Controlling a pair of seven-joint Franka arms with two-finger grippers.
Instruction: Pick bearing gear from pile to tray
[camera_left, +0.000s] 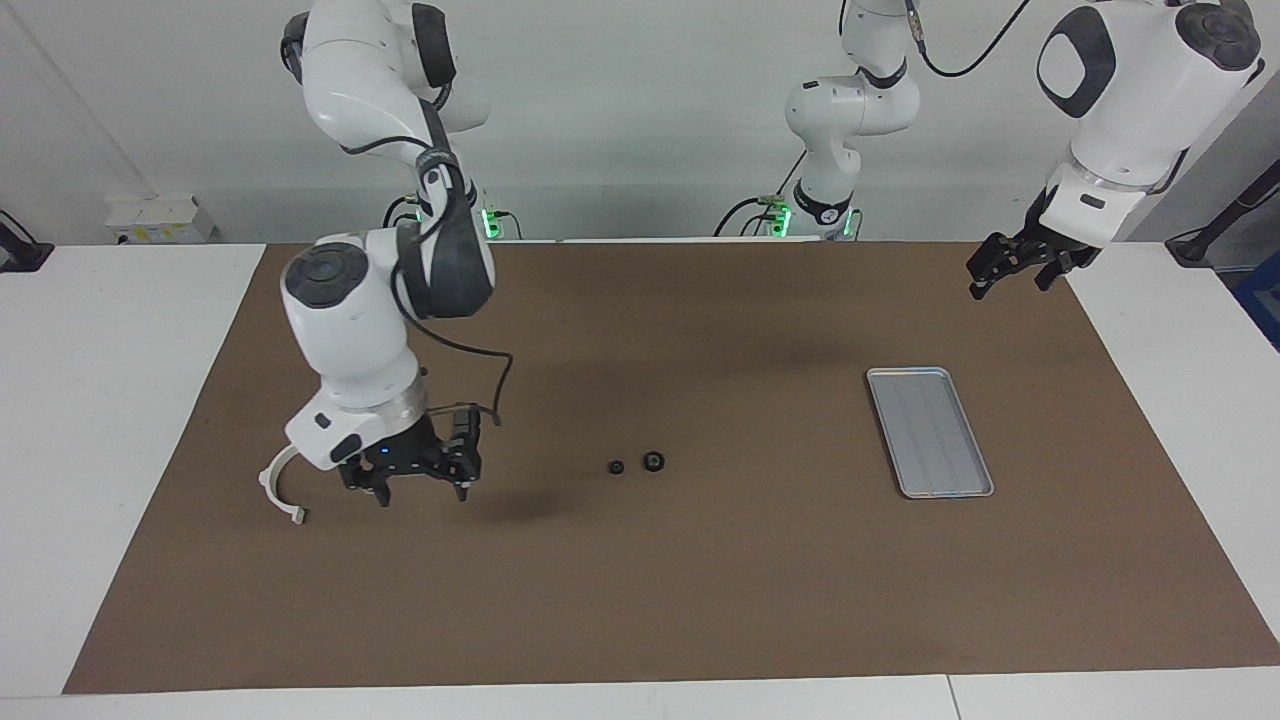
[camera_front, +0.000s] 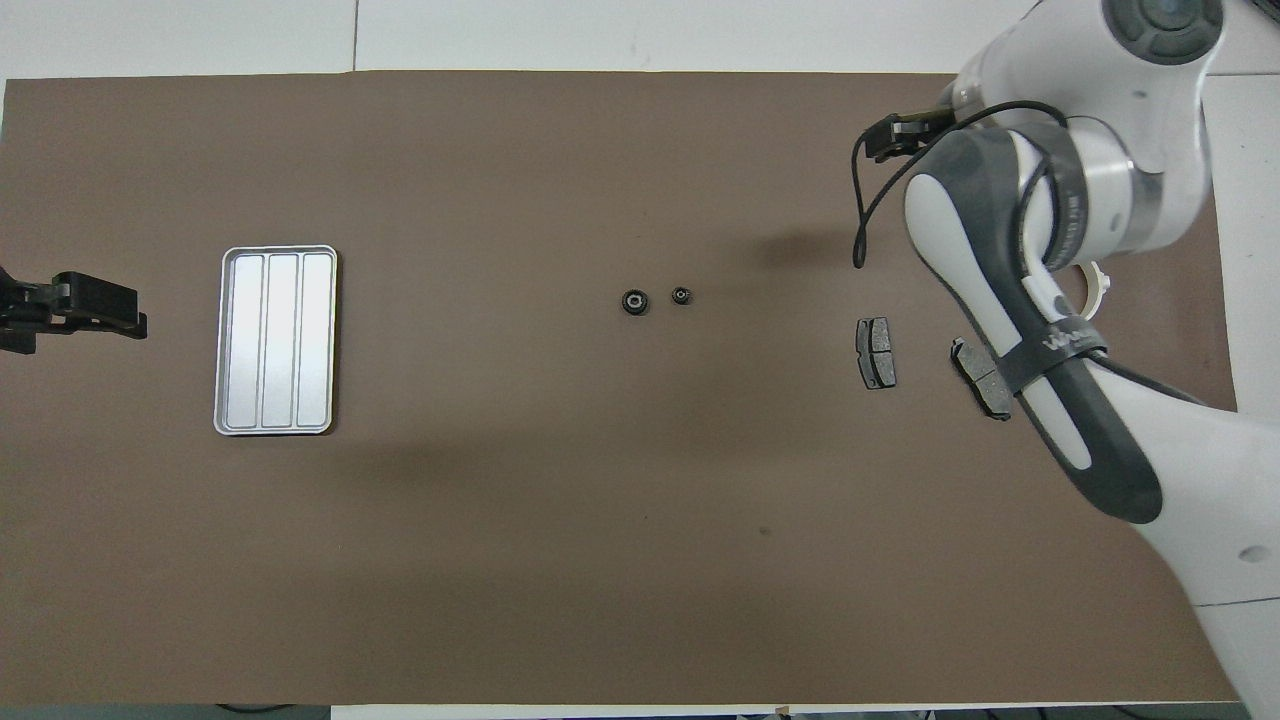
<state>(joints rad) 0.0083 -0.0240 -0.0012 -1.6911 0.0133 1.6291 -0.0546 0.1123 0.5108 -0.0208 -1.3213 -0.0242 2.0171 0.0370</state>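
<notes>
silver ridged tray (rounded corners); right gripper fingers spread, left gripper fingers spread.

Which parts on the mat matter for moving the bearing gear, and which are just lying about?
Job: two small black round pieces; tray; right gripper, open, over the mat.
Lying about: two brake pads; white bracket; waiting left gripper.

You see one tray, ribbed and silver-grey. Two small black round gears and lie side by side. Two dark grey brake pads and lie near each other. One white half-ring bracket shows beside the right arm's fingers.
</notes>
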